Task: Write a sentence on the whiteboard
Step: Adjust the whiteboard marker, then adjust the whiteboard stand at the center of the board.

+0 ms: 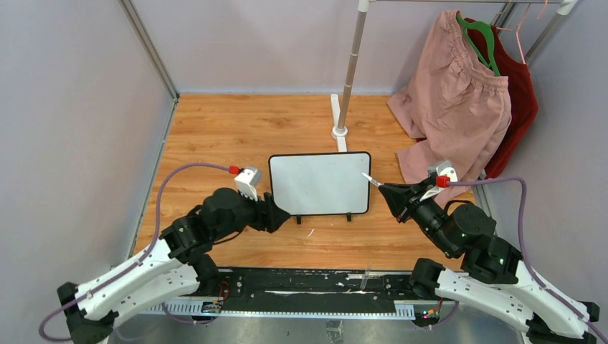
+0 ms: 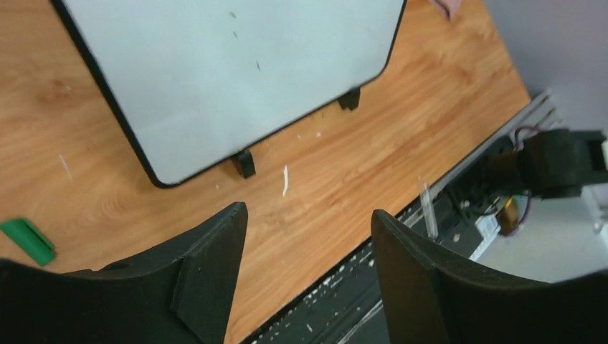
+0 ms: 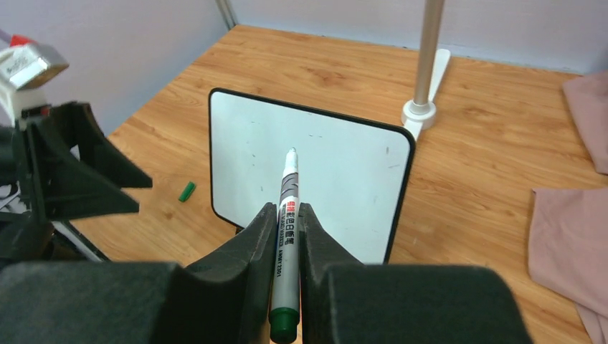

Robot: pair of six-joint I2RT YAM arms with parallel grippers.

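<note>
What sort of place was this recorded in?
Likely a lab test cell: a wooden tabletop boxed in by plain grey panels, with a clothes rack and a whiteboard set out as props.

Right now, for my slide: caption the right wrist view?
Right fingers pinch an uncapped marker, tip aimed at the blank whiteboard standing on the table.

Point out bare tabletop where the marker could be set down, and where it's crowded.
Free: the wood behind the whiteboard, from left wall to rack base; also the strip between the board's feet and the black rail. Crowded: right of the board, with the pink garment and right gripper holding the marker; left gripper sits by its left edge.
</note>
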